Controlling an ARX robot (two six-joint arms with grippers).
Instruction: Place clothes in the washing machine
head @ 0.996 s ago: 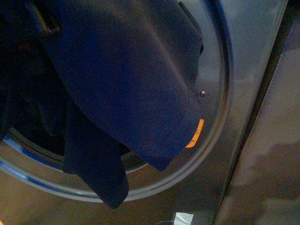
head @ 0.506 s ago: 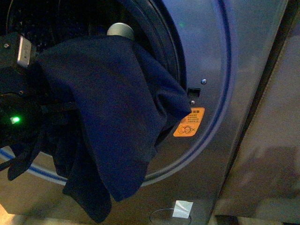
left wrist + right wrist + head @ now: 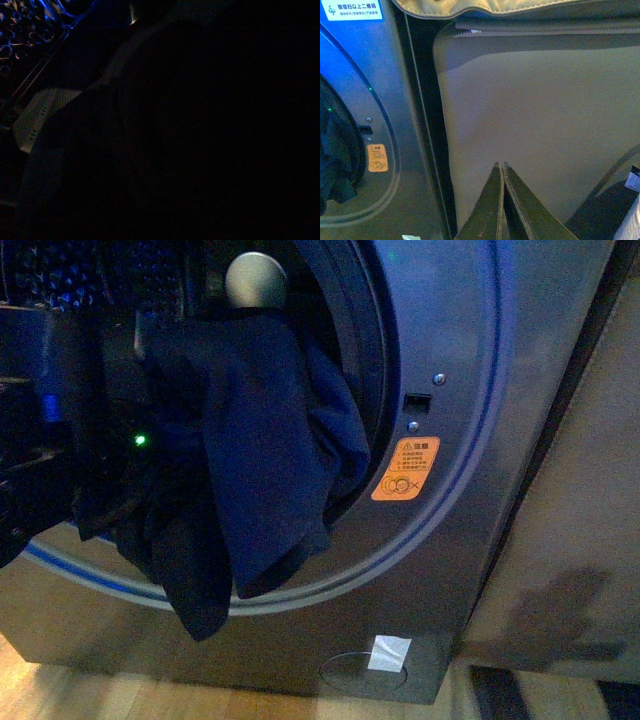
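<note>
The limp navy-blue fabric garment (image 3: 250, 460) lies half inside the grey metallic washing machine (image 3: 450, 330), its tail still to push over the porthole rim at seven o'clock. The right claw (image 3: 501, 165) is pinched together and empty. I cannot tell the left claw's state, as its view is dark.

Navy clothes (image 3: 250, 440) draped over the mouth of the grey washing machine (image 3: 480, 570).
We see the limp dark fabric hanging across the open porthole, 2 folds trailing below its lower rim; the 1 orange sticker (image 3: 404, 470) sits just beside the cloth.
</note>
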